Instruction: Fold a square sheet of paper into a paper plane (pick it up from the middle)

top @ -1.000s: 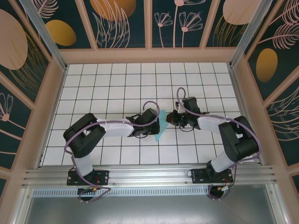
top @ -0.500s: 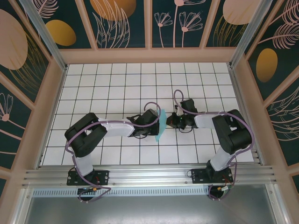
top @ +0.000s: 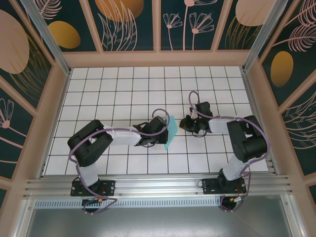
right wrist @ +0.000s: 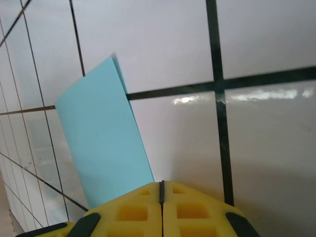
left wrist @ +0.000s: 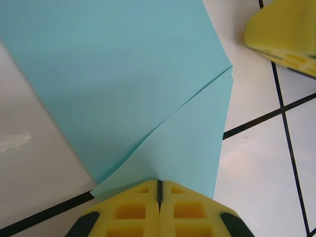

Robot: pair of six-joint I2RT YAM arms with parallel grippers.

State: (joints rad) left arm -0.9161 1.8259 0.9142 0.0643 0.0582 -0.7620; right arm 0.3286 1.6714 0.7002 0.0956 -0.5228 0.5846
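One sheet of paper (left wrist: 123, 74), turquoise, folded double

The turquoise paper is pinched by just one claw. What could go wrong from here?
1. The left gripper is shut on the folded sheet of paper at one edge only, so the sheet might twist or slip out.
2. The layers gape slightly in the left wrist view, so the fold could spring open or crease askew.
3. The right gripper is shut close beside the sheet. A small nudge might bend it.

block: folded paper (top: 169, 132) mid-table; free: bare table (top: 123, 84) beyond it; sides: wooden walls (top: 53, 113)
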